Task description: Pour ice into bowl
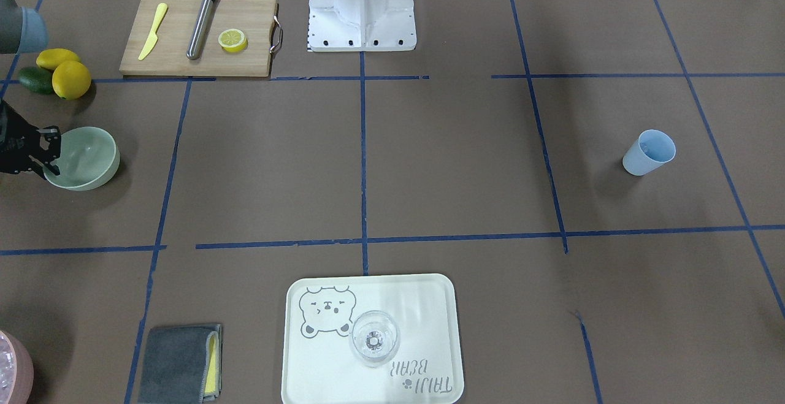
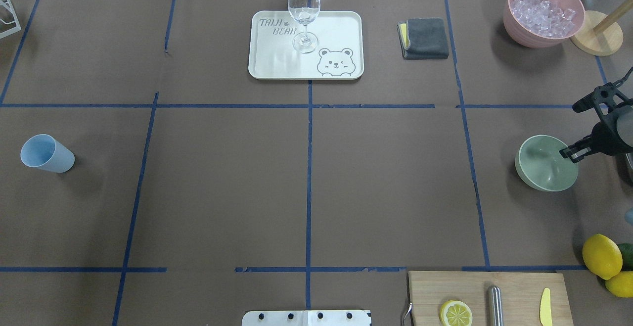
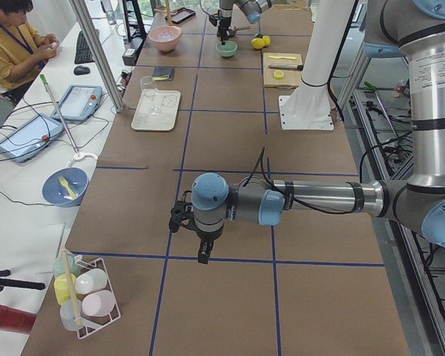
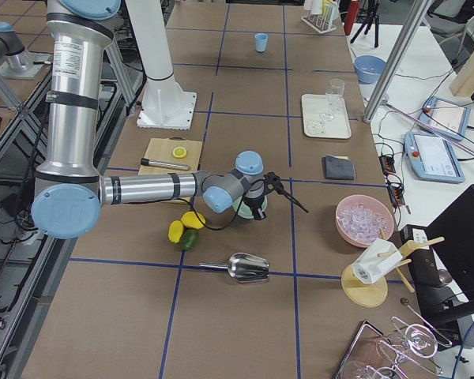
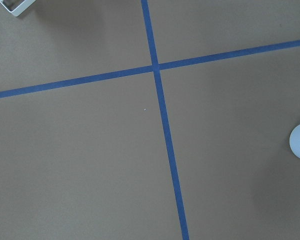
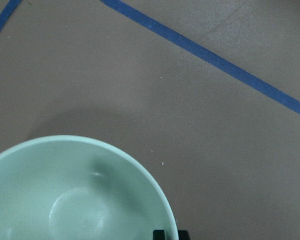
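The sage-green bowl stands empty at the table's right end; it also shows in the front view and fills the lower left of the right wrist view. My right gripper is closing, its jaws a little apart at the bowl's outer side, with one fingertip over the rim. It shows in the front view too. The ice lies heaped in a pink container beyond the bowl. My left gripper hangs over bare table far from both; I cannot tell whether it is open.
A metal scoop lies near the right end. Lemons and a cutting board with a lemon slice sit near the bowl. A wine glass stands on a tray, beside a grey cloth. A light blue cup stands far left.
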